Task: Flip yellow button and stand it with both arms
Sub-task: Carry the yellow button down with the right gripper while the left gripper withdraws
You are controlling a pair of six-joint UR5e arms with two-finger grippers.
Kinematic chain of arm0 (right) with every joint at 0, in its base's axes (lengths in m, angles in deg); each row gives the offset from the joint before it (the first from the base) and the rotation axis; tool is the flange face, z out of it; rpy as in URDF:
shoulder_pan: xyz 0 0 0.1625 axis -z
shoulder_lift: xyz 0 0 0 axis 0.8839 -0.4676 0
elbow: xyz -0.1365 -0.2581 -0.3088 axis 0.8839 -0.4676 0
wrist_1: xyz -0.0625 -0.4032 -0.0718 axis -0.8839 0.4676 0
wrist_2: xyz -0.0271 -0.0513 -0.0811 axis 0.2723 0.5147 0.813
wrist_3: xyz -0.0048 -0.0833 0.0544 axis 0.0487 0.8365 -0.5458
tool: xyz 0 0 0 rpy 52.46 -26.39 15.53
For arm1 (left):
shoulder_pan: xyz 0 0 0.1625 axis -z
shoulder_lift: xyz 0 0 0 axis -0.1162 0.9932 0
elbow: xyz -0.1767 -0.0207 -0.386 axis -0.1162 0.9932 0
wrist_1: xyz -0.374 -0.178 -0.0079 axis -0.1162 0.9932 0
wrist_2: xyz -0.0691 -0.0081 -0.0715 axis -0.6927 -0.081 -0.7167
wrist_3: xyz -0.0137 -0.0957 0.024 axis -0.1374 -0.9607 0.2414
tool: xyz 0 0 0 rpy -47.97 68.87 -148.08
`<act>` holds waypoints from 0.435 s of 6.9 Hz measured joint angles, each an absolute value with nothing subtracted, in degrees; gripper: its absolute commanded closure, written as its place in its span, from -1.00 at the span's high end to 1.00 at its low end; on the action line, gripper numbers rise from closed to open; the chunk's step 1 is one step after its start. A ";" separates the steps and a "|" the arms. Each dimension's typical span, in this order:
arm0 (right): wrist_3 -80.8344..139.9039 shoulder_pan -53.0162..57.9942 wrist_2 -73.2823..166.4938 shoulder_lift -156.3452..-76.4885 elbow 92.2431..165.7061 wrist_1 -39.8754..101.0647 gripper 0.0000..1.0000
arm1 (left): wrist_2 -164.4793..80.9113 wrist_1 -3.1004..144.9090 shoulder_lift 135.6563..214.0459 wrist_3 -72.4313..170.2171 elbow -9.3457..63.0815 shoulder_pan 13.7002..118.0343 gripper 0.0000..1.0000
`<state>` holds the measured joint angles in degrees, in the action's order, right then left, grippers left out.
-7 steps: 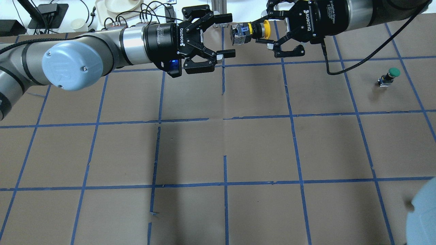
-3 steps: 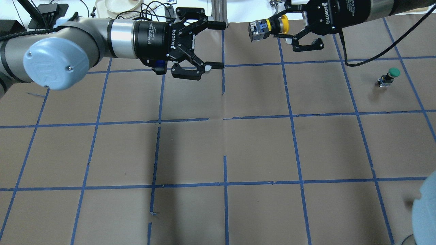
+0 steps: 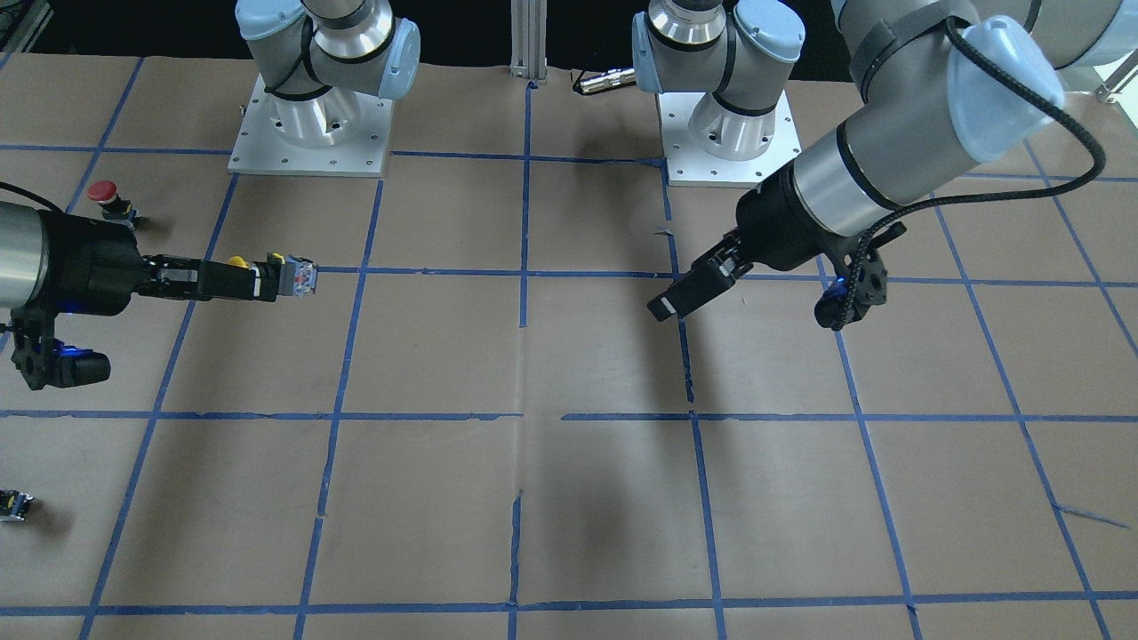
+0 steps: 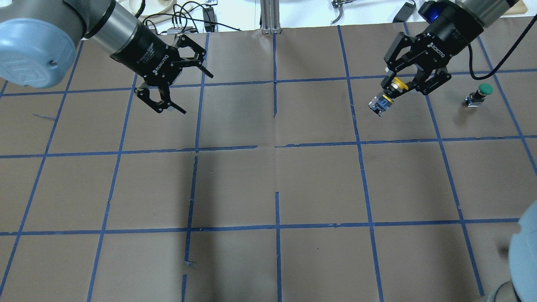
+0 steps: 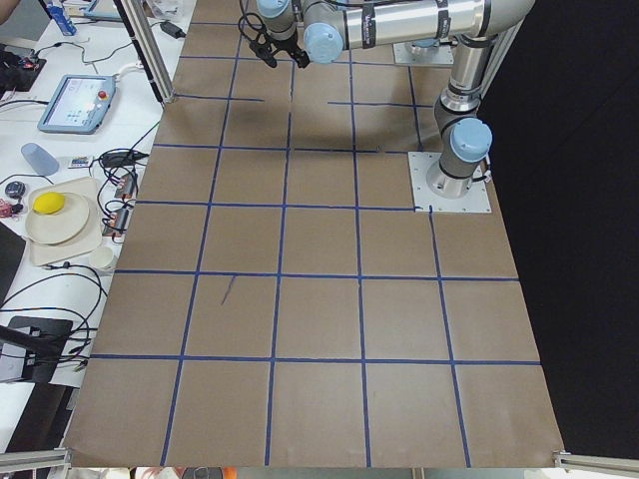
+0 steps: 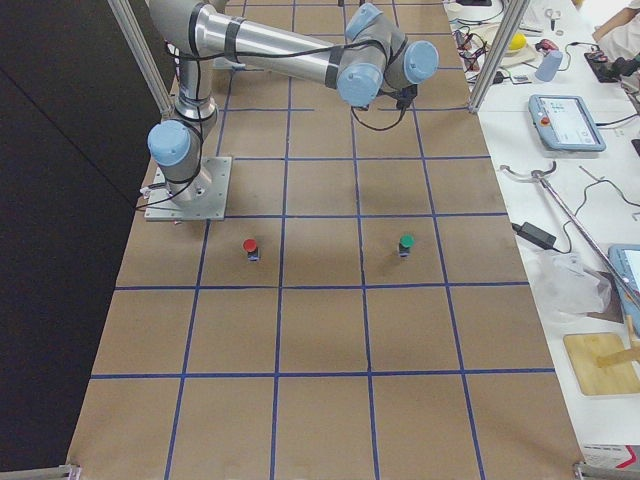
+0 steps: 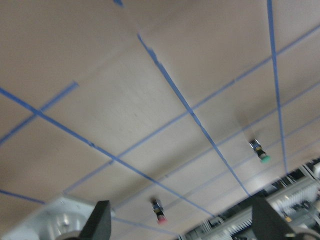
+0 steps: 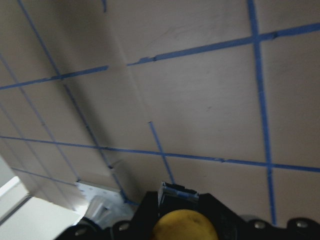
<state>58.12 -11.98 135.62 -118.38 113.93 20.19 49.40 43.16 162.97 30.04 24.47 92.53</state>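
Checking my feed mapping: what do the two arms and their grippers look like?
Left arm and right arm: silver-grey tubes, light-blue joint caps, black cables alongside. Left gripper and right gripper: black two-finger linkages, white ROBOTIQ lettering, blue wrist lights.

Green button (image 4: 482, 93) stands near right pincer (image 4: 400, 85); wide table (image 4: 319, 180) lies leftward.

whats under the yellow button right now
Only bare brown table with blue tape lines. The yellow button hangs clear of it in the right hand, grey body end pointing down. The hand covers part of its cap, so that part cannot be seen.
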 measured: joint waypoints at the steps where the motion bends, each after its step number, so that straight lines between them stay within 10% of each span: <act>1: 59.51 -11.80 143.24 -118.59 116.83 27.02 -0.81 | 57.96 43.49 162.81 39.30 23.30 92.28 0.99; 3: 61.82 -9.61 155.19 -119.10 122.47 38.61 -0.86 | 71.67 43.20 161.30 49.86 21.95 92.53 1.00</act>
